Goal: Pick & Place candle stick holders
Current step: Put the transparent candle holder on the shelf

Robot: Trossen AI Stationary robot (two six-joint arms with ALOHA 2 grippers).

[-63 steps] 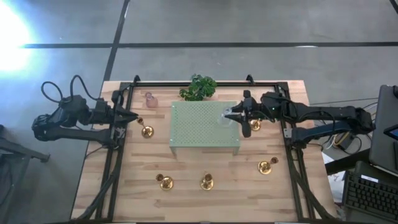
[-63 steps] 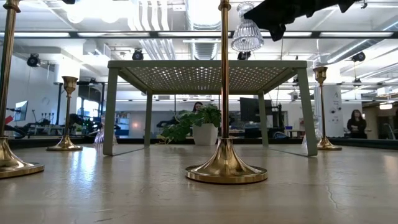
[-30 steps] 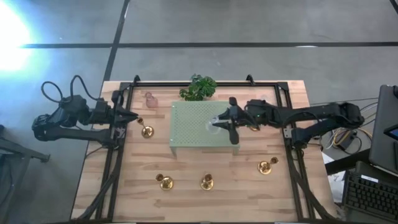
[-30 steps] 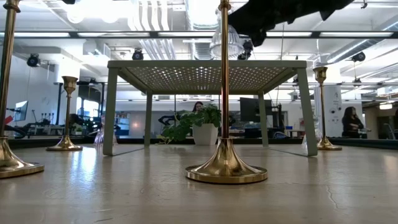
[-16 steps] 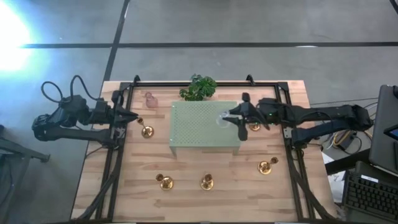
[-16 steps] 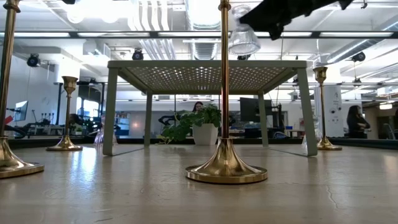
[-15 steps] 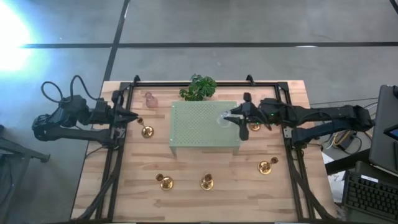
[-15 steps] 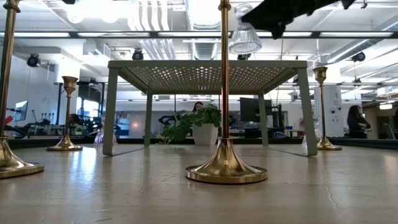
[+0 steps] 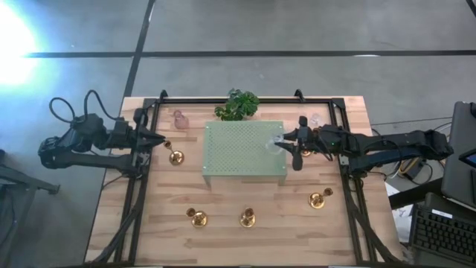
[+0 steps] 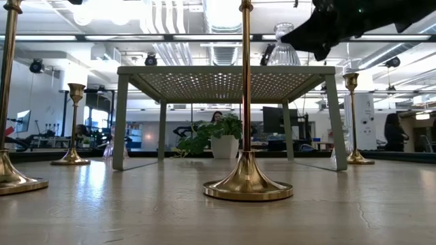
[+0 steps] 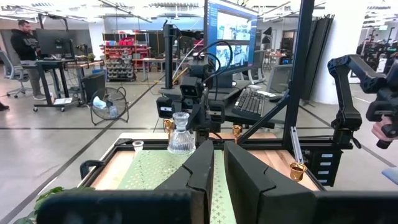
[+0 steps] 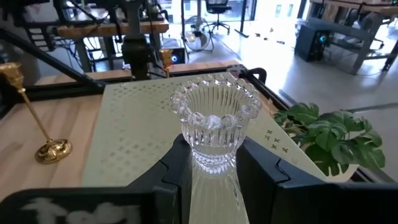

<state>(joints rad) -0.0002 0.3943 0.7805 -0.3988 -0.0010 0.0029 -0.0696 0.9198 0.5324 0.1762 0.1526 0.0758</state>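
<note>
A clear glass candle stick holder [image 12: 215,118] with a beaded rim stands upright at the right edge of the pale green perforated stand [image 9: 238,152], between the fingers of my right gripper [image 9: 281,143], which is shut on it. Brass candle stick holders stand on the table at the left [image 9: 176,157], at the near side [image 9: 197,217] [image 9: 248,218] and at the right [image 9: 318,199]. A pink glass one [image 9: 179,119] is at the far left, and a clear one [image 9: 315,119] at the far right. My left gripper [image 9: 160,140] waits shut at the table's left side. My right gripper pinches the glass holder's narrow neck between its two fingers, coming nearly level from the table's right side. The holder is upright, rim up. Its bottom [image 10: 283,63] is down at the stand's top; whether it rests there I cannot tell.
A leafy plant [image 9: 236,104] stands just beyond the stand's far edge. A black frame rail [image 9: 141,201] runs along each side of the table. Bare wood lies between the stand and the near brass holders.
My right gripper has drawn back toward the table's right edge and sunk, carrying the glass holder a little nearer the stand's right edge. The holder, tilted before, now stands upright with its bottom at the stand's top.
</note>
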